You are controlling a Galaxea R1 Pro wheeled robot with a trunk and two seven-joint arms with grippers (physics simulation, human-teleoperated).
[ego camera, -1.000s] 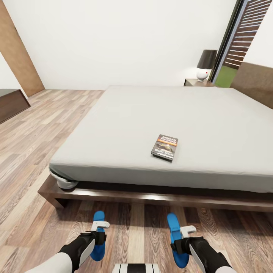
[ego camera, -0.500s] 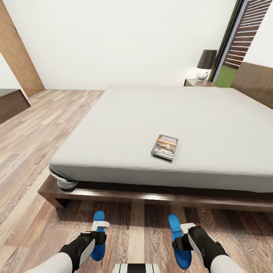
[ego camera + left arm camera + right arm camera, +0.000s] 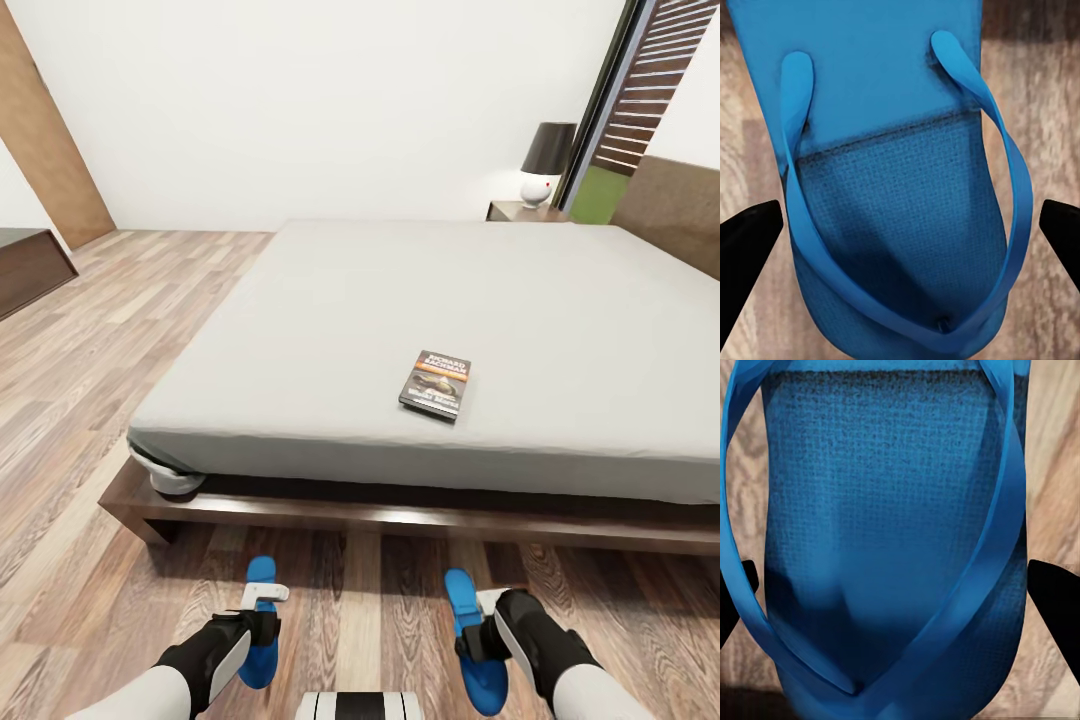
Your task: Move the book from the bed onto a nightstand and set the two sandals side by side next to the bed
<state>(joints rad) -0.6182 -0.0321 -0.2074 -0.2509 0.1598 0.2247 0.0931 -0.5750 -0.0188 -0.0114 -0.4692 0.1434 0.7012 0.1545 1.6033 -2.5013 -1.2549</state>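
Bed (image 3: 400, 300): plain light-grey mattress on dk-brown wood frame. Book (image 3: 436, 384) on bed: dark cover w/ orange band, white lettering, greyish pic. Two sandals (image 3: 262, 620) (image 3: 468, 630) in my grippers by bed's foot: bright blue, fine woven-grid sole texture, smooth blue straps. Floor: mixed tan/brown wood planks. Lamp (image 3: 545, 165) beyond bed: black shade, white base.

White walls (image 3: 300, 100) stood bare. Wood-plank floor (image 3: 90, 330) showed mixed brown tones. Table lamp (image 3: 546, 165) with dark shade, white base sat in far corner. Tall dark-framed window (image 3: 620, 110) showed slat fence, green lawn. Low dark cabinet (image 3: 30, 268) stood at left.
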